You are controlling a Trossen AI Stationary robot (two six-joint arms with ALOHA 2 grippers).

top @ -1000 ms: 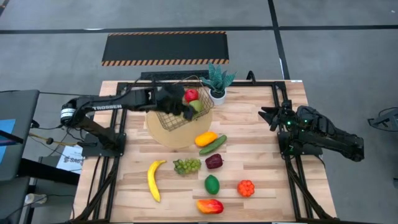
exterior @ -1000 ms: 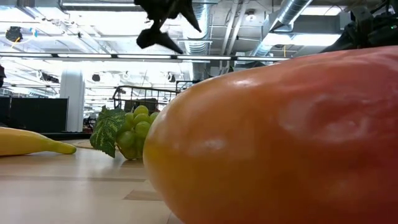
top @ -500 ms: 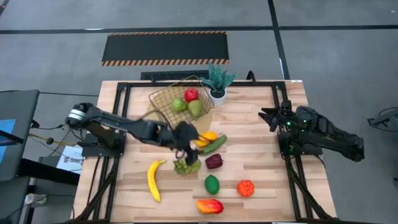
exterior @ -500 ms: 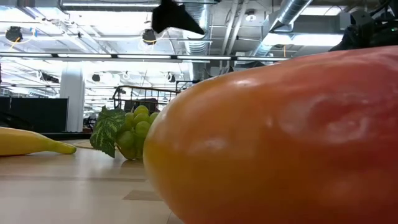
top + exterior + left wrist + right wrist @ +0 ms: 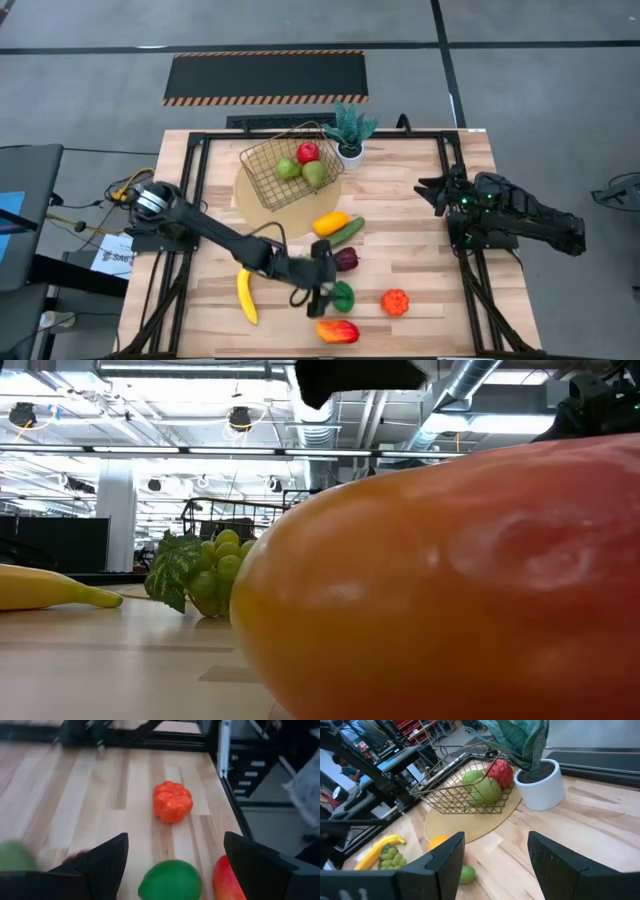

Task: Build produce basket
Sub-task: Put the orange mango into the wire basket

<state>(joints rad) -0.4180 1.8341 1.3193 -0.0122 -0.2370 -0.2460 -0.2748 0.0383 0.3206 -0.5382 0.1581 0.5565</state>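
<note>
Since reaching forward, left gripper (image 5: 172, 855) hangs jaws-apart over green fruit (image 5: 170, 880), seemingly hidden overhead.

One basket (image 5: 282, 163) sits on one round mat (image 5: 262, 212) at about 12 o'clock on the counter (image 5: 420, 250). It holds three fruits: one red apple (image 5: 308, 152) and two green ones (image 5: 289, 169) (image 5: 316, 174). One potted plant (image 5: 350, 131) stands at the basket's 3 o'clock.

Loose pieces on the counter in the high view number seven: one banana (image 5: 245, 291), one mango (image 5: 337, 331), one green fruit (image 5: 343, 296), one orange piece (image 5: 396, 302), one purple piece (image 5: 346, 259), one cucumber (image 5: 345, 232) and one yellow-orange piece (image 5: 329, 222). The low view adds one bunch of grapes (image 5: 210, 573), hidden under the arm from above. That makes eleven produce pieces in all.

Two arms, each with two fingers.
</note>
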